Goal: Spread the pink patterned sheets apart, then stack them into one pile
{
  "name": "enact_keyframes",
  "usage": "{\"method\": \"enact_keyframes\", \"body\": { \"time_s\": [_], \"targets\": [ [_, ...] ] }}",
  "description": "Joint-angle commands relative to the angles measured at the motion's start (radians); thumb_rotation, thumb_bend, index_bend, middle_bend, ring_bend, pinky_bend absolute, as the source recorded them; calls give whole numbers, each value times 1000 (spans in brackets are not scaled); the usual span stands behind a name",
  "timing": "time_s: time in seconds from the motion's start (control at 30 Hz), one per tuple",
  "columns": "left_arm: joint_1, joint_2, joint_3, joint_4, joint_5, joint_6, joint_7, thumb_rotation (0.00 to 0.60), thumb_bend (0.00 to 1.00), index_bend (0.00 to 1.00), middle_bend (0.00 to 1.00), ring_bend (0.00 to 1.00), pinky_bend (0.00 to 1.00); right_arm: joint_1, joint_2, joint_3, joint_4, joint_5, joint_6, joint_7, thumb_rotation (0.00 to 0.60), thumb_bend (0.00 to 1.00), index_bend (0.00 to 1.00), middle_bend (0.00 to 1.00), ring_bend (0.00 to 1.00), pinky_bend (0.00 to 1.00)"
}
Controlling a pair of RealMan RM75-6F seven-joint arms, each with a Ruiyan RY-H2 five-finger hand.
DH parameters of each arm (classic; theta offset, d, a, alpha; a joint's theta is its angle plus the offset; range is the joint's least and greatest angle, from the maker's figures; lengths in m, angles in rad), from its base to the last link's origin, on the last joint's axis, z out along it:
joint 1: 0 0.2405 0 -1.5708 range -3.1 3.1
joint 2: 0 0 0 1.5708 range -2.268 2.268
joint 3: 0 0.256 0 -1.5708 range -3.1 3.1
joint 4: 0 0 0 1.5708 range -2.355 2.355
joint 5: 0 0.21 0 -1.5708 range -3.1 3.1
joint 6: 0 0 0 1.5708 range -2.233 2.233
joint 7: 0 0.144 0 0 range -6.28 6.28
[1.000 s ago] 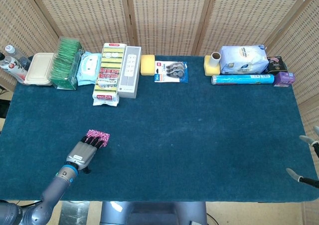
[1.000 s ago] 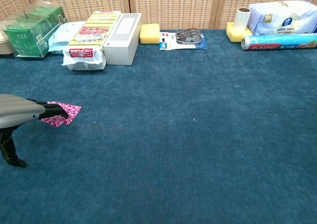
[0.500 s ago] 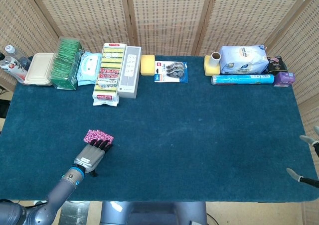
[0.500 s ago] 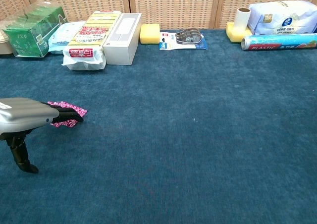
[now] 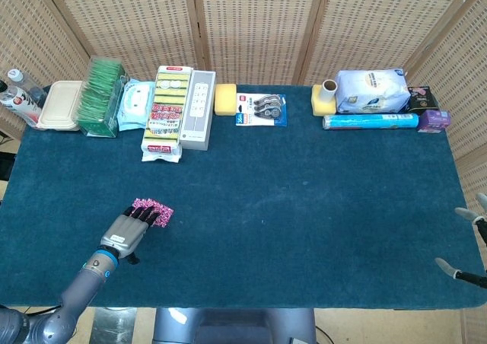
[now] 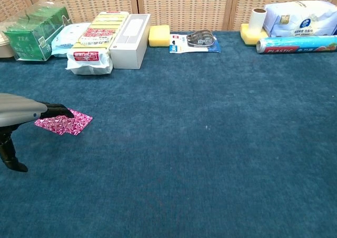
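at 7 o'clock on the counter (image 5: 304,207), the left hand (image 5: 128,234) lies flat with its fingers (image 5: 146,218) extended side by side, tips pressing the near edge of the pink patterned sheets (image 6: 64,123); nothing is gripped. the sheets lie flat, partly under the fingertips, apparently already largely spread out. to spread them well, i judge light downward pressure and short sideways drags will shear the top sheet off without bunching it on the cloth. at 4 o'clock only part of the right hand (image 5: 466,245) shows at the edge; whether it is spread or closed i cannot tell.
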Motion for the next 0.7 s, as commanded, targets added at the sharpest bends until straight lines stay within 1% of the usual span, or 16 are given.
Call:
{"method": "enact_keyframes", "body": {
  "time_s": [0.03,0.33,0.7],
  "targets": [
    [0,-1,2,25,-17,-23,-21,600,26,0,0,0,49,1,-2,0,0,1,-3,-2,600,0,203,1,0,0],
    [-15,-15,6,28,-25,-30,-14,600,25,0,0,0,49,2,-1,1,-1,4,-3,-2,600,0,204,1,0,0],
    [-55,-57,8,1,-93,-10,45,600,26,0,0,0,50,-1,0,2,6,9,-2,15,600,0,204,0,0,0]
  ]
}}
